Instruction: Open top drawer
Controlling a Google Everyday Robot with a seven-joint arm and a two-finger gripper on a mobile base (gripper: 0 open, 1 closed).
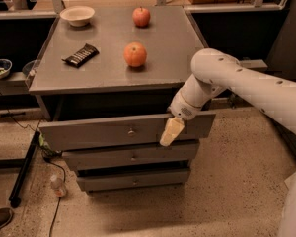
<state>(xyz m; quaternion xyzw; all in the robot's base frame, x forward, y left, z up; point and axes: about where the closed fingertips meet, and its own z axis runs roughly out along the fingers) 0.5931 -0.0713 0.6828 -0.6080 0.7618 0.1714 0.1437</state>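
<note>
the smooth grey tabletop [108, 75] caps three drawers. the top drawer [89, 135] — widest, a flat matte panel — sits directly beneath, seemingly a little way out. the cream, tapered end effector [171, 131] lies against its front, right of the small round knob [131, 131], probably to pull — apart or together, cannot tell.

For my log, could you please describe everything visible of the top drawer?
The top drawer is the widest of three: a flat grey front panel with a small round centre knob, under the tabletop. It juts forward of the two drawers below. The gripper is at its front, right of the knob.
</note>
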